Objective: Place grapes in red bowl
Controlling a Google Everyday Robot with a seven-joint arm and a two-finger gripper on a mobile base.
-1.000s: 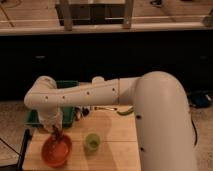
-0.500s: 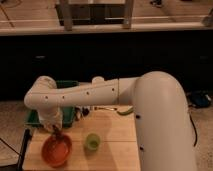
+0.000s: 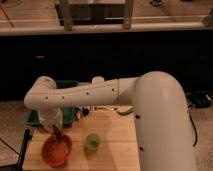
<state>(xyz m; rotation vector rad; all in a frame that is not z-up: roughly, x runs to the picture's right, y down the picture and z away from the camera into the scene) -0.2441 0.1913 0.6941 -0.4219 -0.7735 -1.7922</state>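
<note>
- The gripper (image 3: 56,131) hangs at the end of the big white arm (image 3: 85,95). It points down, just above the back rim of the red bowl (image 3: 56,151). Its pincer is squeezed tight.
- I cannot pick out the grapes on their own. A small dark bit at the pincer's tip may be them, but I cannot be sure. I see none in the bowl or on the table (image 3: 115,135).
- If the pincer lets go here, over the rim and not the middle, the grapes may hit the edge. Then they could bounce out and roll away.
- If the gripper goes down too far, it may bump the bowl. The bowl sits near the table's left edge, so a push could slide it off.
- Grapes are small and bumpy, so they may slip out early or get squashed by a hard squeeze.
- A green cup (image 3: 92,141) stands to the right of the bowl, not touching it. A stray grape could land there.
- A dark green bin (image 3: 68,116) sits behind, partly hidden by the arm.
- Nothing stands between the gripper and the bowl.
</note>
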